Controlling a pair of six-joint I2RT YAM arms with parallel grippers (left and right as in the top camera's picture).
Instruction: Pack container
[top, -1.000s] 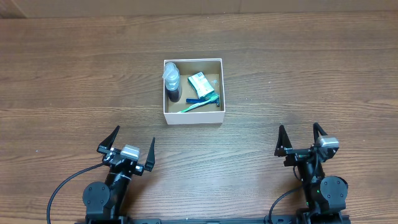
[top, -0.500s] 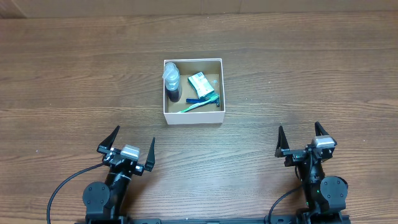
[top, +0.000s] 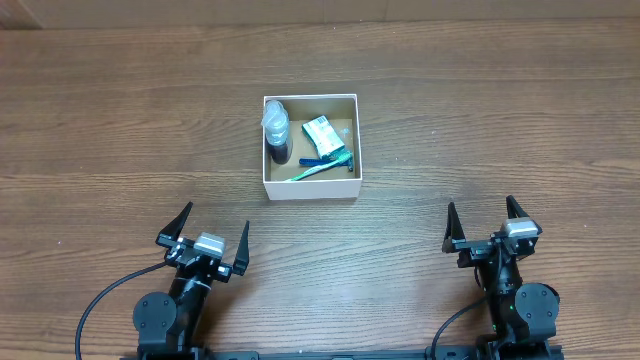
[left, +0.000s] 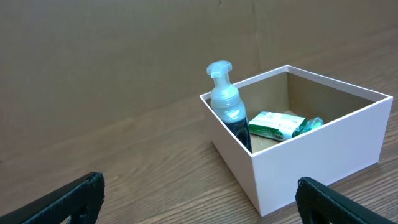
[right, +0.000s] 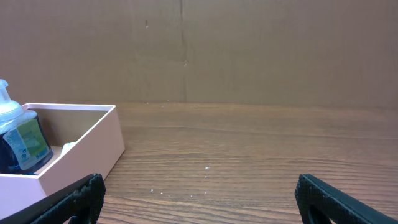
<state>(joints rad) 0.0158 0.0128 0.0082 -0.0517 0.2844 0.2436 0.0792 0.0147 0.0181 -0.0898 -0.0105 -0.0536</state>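
The brown wood-grain table (top: 500, 120) filled the overhead view, and a plain brown cardboard backdrop (right: 261, 50) stood behind it in both wrist views.

Two black robot arms sat at the near edge of the table, well apart from each other. The left gripper (top: 217, 216) was spread wide with nothing between its jaws. In its own wrist view the dark fingers (left: 68, 198) showed only at the bottom corners of the picture. The right gripper (top: 480, 205) was likewise parted wide and held nothing, with bare table between its fingers (right: 339, 196). Neither gripper touched anything; both were well short of the box.

The container, a small square open-topped cardboard box with white walls and a brown inside bottom (top: 311, 189), stood flat on the table around the middle, beyond the arms and nearer the left arm's side. It lay ahead of the left wrist camera (left: 311, 162) and at the left edge of the right wrist view (right: 87, 146).

Inside it, a clear pump bottle with dark liquid and a pale pump head (top: 276, 130) stood against the left wall, its head rising above the rim (left: 227, 112). A small green-and-white packet (top: 320, 135) lay on the bottom towards the far right. A slim green-and-white toothbrush (top: 322, 167) lay slantwise along the near side, just beside the packet.
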